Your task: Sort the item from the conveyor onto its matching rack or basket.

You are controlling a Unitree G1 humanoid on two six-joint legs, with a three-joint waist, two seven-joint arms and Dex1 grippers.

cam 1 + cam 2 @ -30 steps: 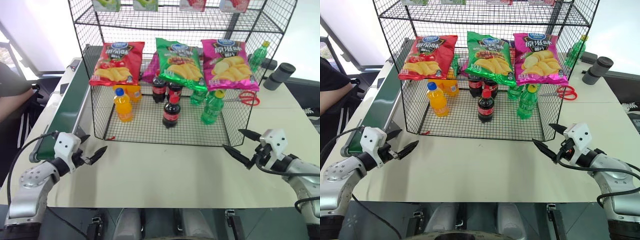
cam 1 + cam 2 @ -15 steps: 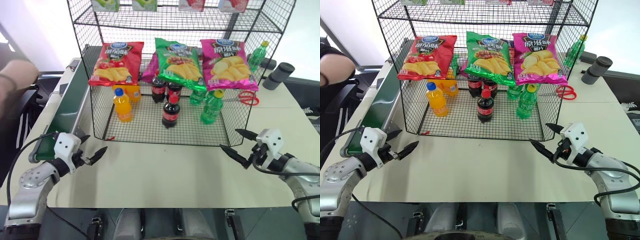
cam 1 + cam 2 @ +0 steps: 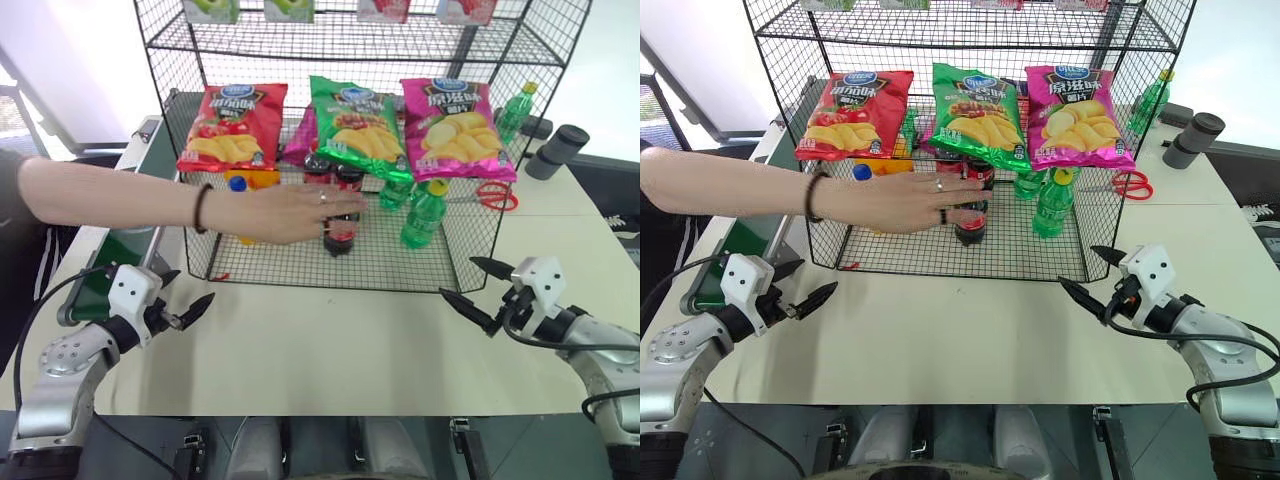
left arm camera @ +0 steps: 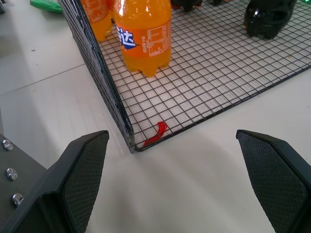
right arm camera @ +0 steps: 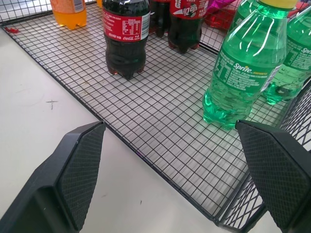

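Cola bottle (image 5: 126,36) stands upright on the rack (image 3: 400,262) mesh floor with a person's hand (image 3: 300,213) reaching in at it, possibly gripping it, hard to tell; conveyor (image 3: 135,215) looks bare. Likely light, stiff and smooth-walled, best taken around the labelled mid-body. Left tool (image 3: 186,297) and right tool (image 3: 473,290) both spread wide, empty, over the surface (image 3: 330,345); orange soda bottle (image 4: 144,34), Sprite bottle (image 5: 240,63) and rack wire crowd access.
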